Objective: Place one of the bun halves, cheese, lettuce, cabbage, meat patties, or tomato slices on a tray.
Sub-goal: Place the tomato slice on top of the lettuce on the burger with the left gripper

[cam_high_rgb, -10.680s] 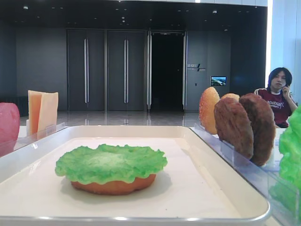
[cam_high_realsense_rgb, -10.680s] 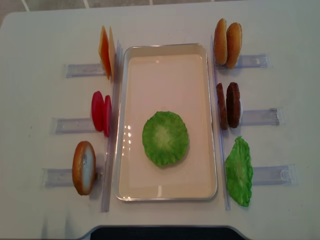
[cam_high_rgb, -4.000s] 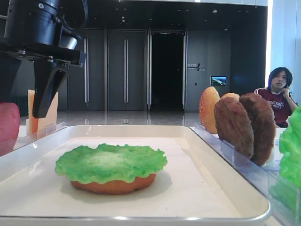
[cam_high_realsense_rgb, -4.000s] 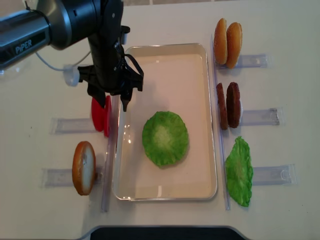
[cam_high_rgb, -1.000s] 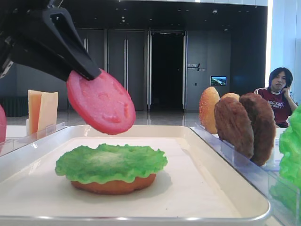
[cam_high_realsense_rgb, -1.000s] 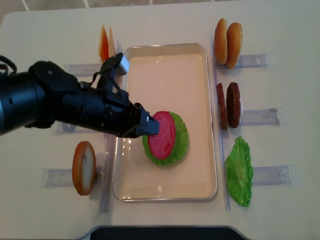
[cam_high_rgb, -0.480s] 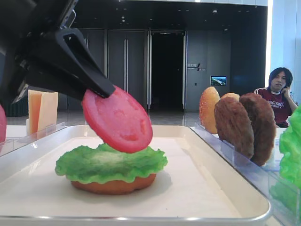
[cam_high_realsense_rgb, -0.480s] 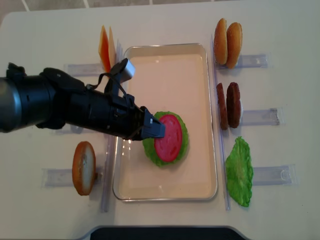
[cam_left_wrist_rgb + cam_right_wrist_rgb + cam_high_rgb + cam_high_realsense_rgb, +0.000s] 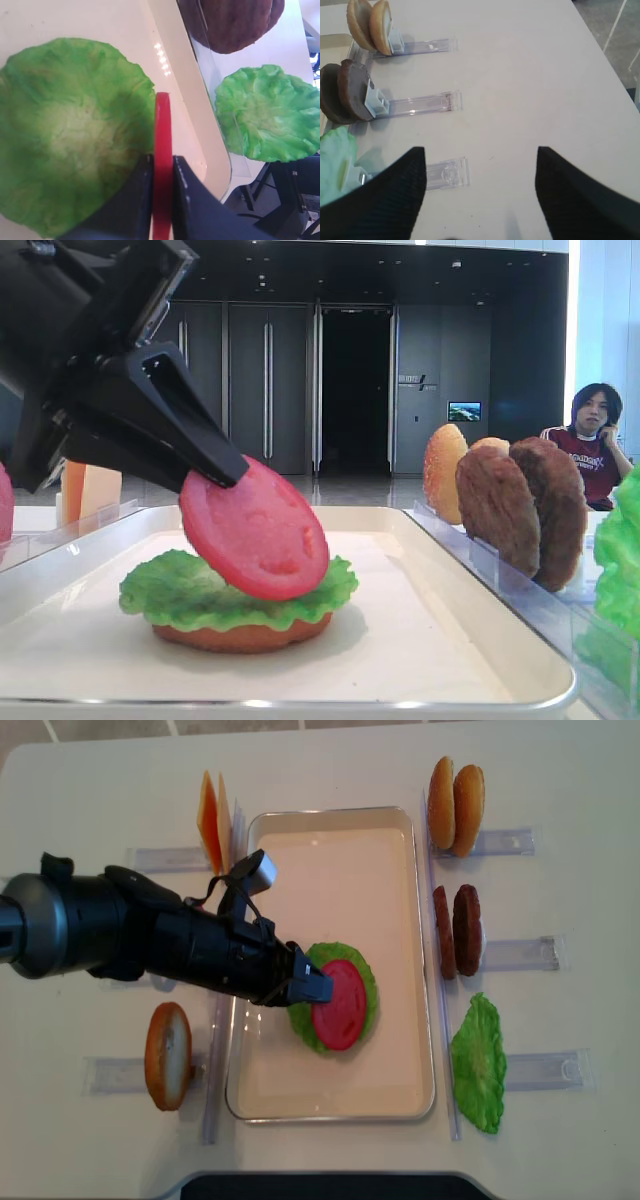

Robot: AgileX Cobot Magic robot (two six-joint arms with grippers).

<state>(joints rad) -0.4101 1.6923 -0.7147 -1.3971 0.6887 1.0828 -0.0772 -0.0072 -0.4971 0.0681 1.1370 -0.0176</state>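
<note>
Tomato, a flat glossy red toy disc [image 9: 255, 530], is seen in the high exterior view pinched at its upper left rim by the black left gripper [image 9: 215, 468]; it is tilted, and its lower edge appears to touch the bright green ruffled lettuce leaf [image 9: 190, 592] lying on an orange-brown flat bun half [image 9: 240, 635] inside the large white rimmed tray [image 9: 420, 640]. If the slice were released at this tilt, a slide off toward 4 o'clock could be expected.

In the right wrist view, the right gripper [image 9: 480, 192] is shown spread and empty above the white table [image 9: 520, 75], well apart from the tray; no hazard is posed there.

In the left wrist view, the slice [image 9: 162, 165] is seen edge-on between pressed fingers [image 9: 140, 200]. A downward push could drag the leaf [image 9: 70, 130] off the bun.

In the overhead view, the slice [image 9: 342, 1004] sits almost over the leaf's [image 9: 360, 970] centre, so a roughly centred stack is likely.
</note>
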